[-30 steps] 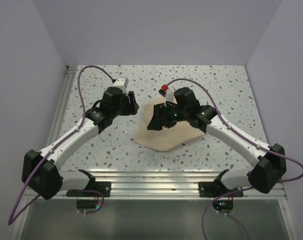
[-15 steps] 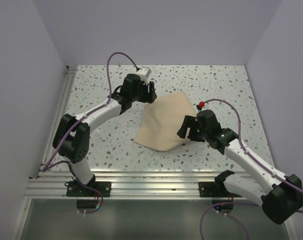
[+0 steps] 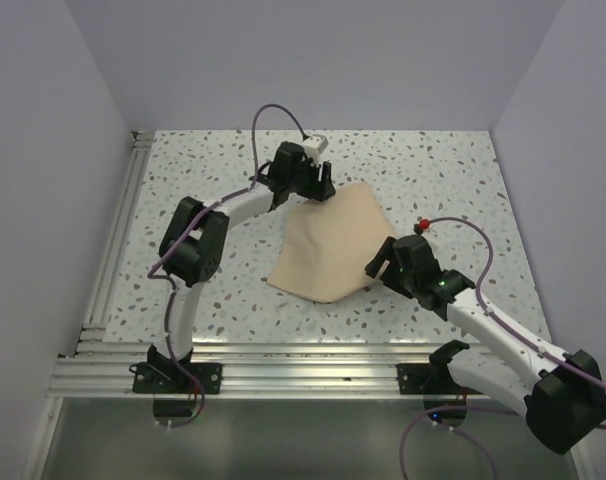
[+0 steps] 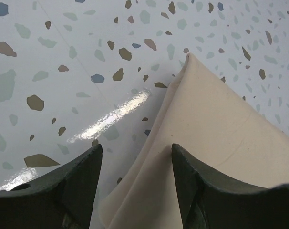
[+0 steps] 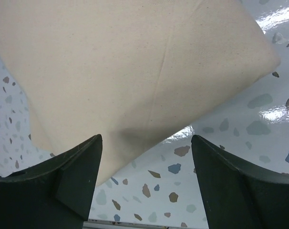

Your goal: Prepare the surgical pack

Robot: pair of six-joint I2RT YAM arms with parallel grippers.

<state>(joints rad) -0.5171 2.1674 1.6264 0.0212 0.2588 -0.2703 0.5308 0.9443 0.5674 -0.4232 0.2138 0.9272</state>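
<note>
The tan cloth (image 3: 331, 245) lies folded on the speckled table as a flat, roughly four-sided bundle. No tray, sachets or instruments show. My left gripper (image 3: 319, 187) is at the cloth's far corner. In the left wrist view it (image 4: 135, 147) is open, and the cloth's (image 4: 216, 124) folded left edge runs between the fingers (image 4: 73, 186). My right gripper (image 3: 377, 268) is at the cloth's near right edge. In the right wrist view it (image 5: 145, 139) is open and empty, with the cloth's (image 5: 135, 62) edge just ahead of the fingertips (image 5: 87, 157).
The speckled tabletop (image 3: 203, 290) surrounds the cloth. An aluminium rail (image 3: 118, 240) runs along the left edge and another (image 3: 303, 360) along the near edge. Purple walls close in the back and sides.
My left arm has reached out far and to the right, to the cloth's far corner. My right arm has drawn back to the near right. The cloth's far part now lies spread flat.
</note>
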